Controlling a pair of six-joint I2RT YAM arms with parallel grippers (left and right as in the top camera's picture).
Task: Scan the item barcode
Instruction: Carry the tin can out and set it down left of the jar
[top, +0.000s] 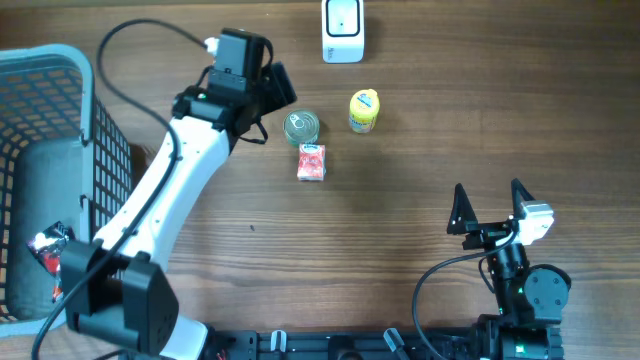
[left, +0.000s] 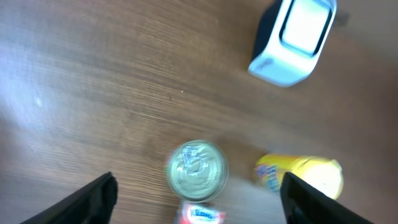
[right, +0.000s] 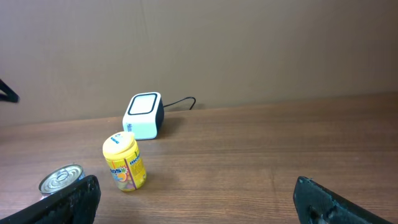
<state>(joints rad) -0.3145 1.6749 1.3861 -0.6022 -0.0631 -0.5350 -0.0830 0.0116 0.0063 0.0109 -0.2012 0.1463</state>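
Nearest my base, my right claw (top: 488, 200) stands over bare table (top: 380, 250), jaws spread wide and nothing between them. In its own view only the ends of its fingers (right: 68, 199) show, cut off by the lower edge.

To my left the wire basket (top: 50, 55) runs off the side of the overhead view, so I cannot see all of it. Inside lie a grey bundle (top: 50, 200) and a small red-and-white wrapper (top: 45, 245), too small to read and partly behind my left arm.

Further out lie the three items. The red packet (top: 312, 162) lies flat and closest to me. In my left wrist view only a blurred sliver of it shows at the bottom edge. Just beyond it the tin can (top: 301, 127) stands upright; whether the two touch I cannot tell.

My left claw (top: 270, 108) hangs just left of the can, jaws released and gripping nothing. In its own blurred view the can shows between the two fingers (left: 93, 199), apart from both and below them on the table.

The yellow bottle (top: 364, 111) stands upright to the right of the can, apart from it, its label print too small to read.

Farthest is the white scanner (top: 343, 30), beyond the can and bottle and apart from both, with a dark cable (right: 180, 102) trailing behind it.
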